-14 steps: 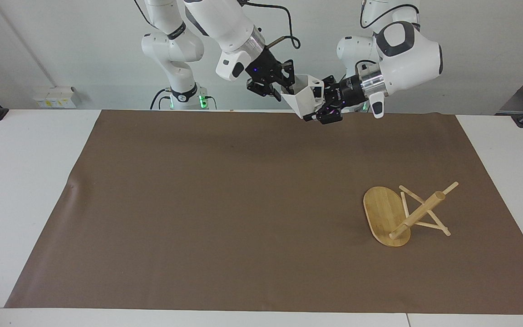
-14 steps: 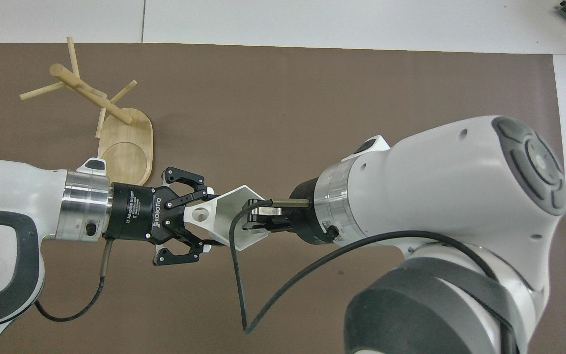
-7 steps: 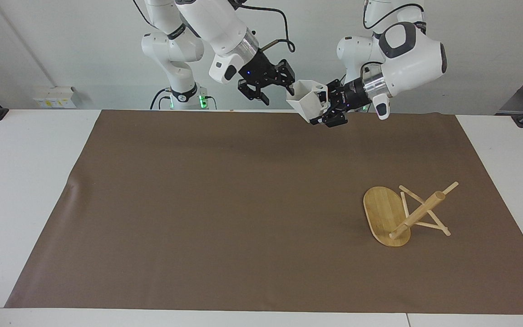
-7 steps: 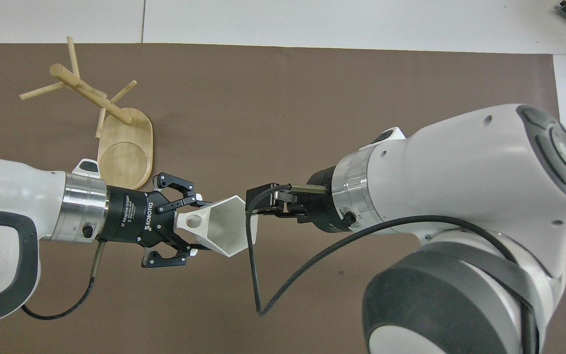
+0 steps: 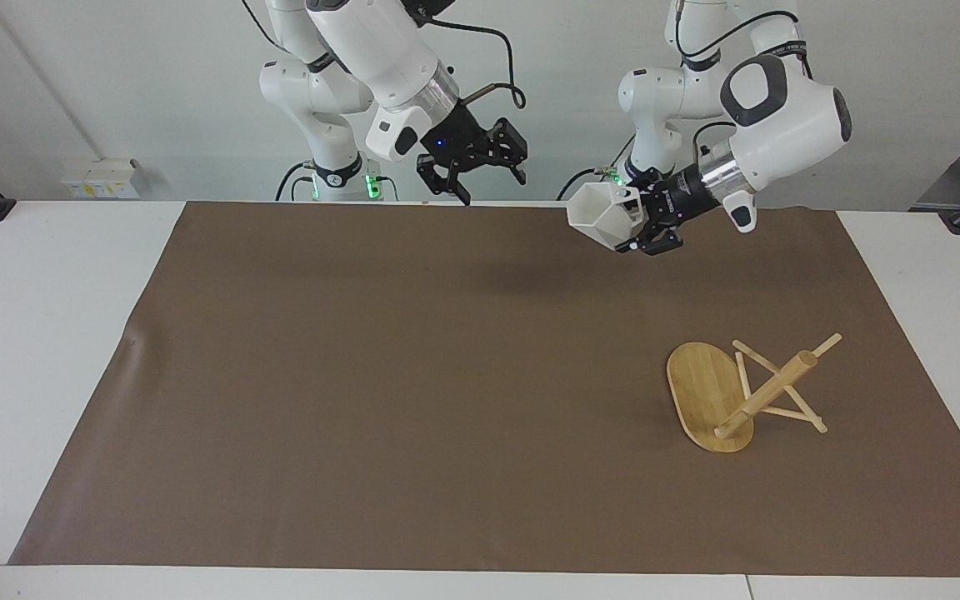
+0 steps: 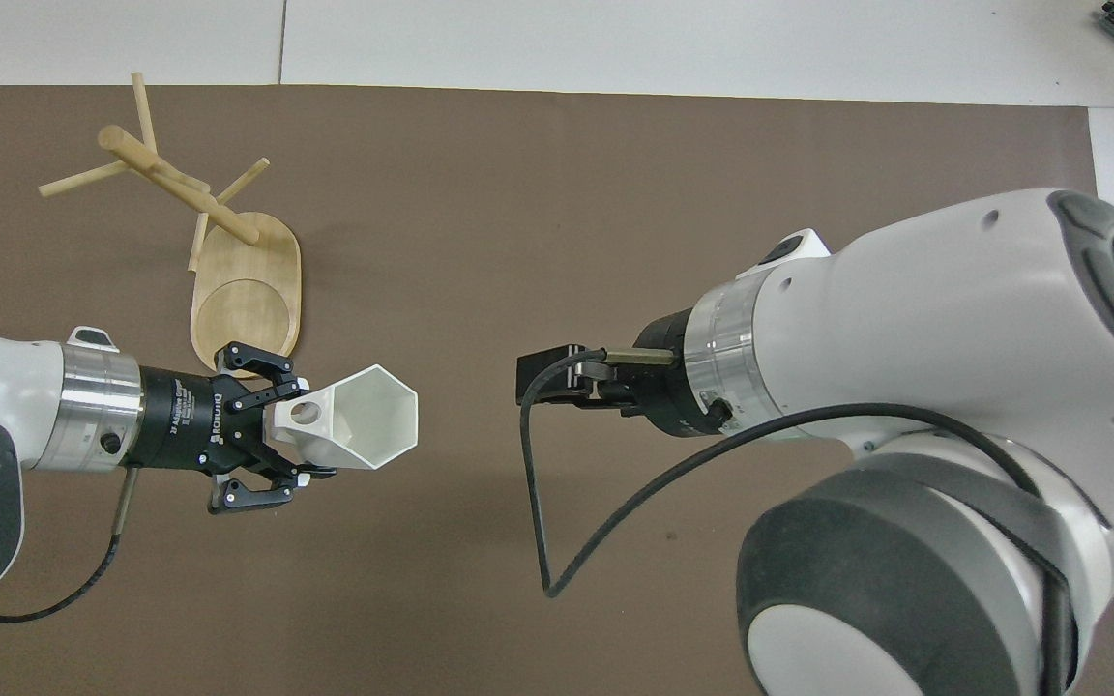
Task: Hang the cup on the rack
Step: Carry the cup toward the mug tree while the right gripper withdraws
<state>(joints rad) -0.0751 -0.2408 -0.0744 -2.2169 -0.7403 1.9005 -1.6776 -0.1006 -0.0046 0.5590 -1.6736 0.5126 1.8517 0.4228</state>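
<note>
Overhead view is showing the left gripper point(image 6: 291, 445) clamping the cup point(image 6: 368, 418) by its body above the brown mat point(image 6: 615, 193), while the right gripper point(image 5: 480, 167) is hanging empty, fingers spread; the rack point(image 5: 738, 392) is standing upright.

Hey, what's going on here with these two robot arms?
The left gripper holds a white cup by its body, up in the air over the brown mat. The right gripper hangs open and empty, apart from the cup. The bamboo rack stands upright on the mat toward the left arm's end, with no cup on it yet.
</note>
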